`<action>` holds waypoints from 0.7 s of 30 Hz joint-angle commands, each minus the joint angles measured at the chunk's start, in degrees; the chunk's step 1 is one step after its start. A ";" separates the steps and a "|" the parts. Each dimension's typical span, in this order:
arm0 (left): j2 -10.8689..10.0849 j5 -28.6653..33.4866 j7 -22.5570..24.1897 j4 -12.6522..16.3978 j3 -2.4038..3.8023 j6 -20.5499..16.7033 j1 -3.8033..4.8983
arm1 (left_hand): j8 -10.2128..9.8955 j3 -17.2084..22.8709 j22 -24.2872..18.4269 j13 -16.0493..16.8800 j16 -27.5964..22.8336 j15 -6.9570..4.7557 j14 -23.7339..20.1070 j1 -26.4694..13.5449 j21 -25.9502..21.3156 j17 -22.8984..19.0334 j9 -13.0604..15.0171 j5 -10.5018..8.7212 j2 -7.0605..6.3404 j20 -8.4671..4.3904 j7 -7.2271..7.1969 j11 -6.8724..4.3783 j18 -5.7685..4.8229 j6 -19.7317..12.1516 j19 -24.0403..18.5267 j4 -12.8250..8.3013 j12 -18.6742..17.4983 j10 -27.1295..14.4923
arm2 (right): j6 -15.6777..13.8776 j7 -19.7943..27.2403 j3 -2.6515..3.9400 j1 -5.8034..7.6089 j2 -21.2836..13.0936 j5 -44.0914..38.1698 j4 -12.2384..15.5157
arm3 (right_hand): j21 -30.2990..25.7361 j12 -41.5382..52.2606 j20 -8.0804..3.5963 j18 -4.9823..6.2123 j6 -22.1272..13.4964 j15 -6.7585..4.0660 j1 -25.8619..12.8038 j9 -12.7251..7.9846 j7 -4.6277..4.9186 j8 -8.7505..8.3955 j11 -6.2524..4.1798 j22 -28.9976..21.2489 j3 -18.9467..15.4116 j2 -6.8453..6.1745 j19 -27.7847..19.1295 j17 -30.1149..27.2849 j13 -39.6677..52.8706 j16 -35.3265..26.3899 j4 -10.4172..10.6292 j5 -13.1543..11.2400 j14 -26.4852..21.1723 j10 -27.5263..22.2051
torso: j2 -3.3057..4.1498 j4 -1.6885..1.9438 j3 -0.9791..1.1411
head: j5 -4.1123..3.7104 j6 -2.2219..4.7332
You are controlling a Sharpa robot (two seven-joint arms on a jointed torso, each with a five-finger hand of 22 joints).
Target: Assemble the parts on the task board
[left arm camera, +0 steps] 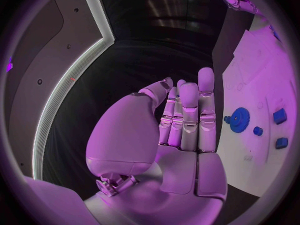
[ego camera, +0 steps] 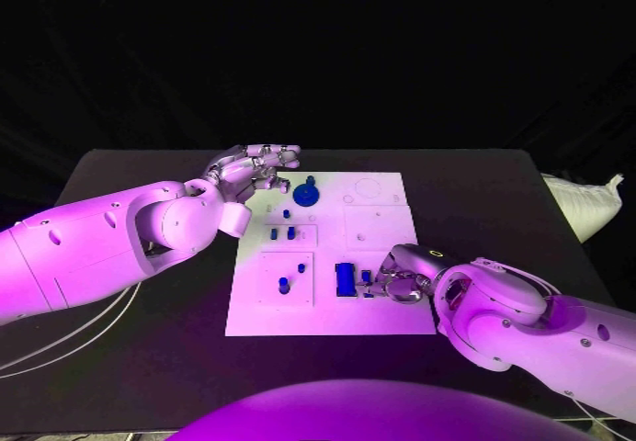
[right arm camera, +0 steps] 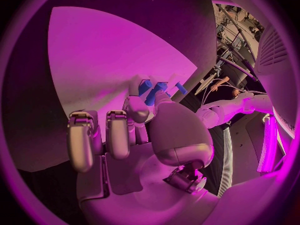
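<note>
We see the white board (ego camera: pixel 332 253) lying mid-counter (ego camera: pixel 477 184). The left robot hand (ego camera: pixel 252 170) hovers at the board's far left corner, fingers straight and together, holding nothing, just beside the blue gear (ego camera: pixel 306 194). The right robot hand (ego camera: pixel 398 280) hovers at the board's near right, reaching over a small blue part (right arm camera: pixel 152 93) beside the blue block (ego camera: pixel 345 278).

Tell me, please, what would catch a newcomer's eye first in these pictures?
Probably the white task board mid-table, dotted with small blue parts, most strikingly the blue gear near its far left corner. Next, the right hand at the board's near right edge, reaching over a small blue part, while the left hand hovers empty beside the gear.
</note>
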 commanded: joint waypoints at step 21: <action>-0.01 -0.27 0.02 -0.07 0.03 1.33 0.01 | 0.41 -0.14 -0.07 0.09 -0.37 0.13 -0.51 -0.15 -0.36 -0.13 0.01 0.14 0.50 0.04 -0.06 0.02 1.04 -0.54 -0.35 -0.15 0.26 -0.33 | -0.19 1.55 0.01 -0.14 -2.01 0.22 1.07 | -0.01 -1.23 -0.01 -0.38 -0.48 -0.14 9.52 0.15 0.36 0.05 0.13 12.17 -1.74 0.56 4.27 4.42 -0.05 -0.15 -2.16 -4.13 3.93 0.09 | -0.01 0.12 -0.06 | -0.17 0.25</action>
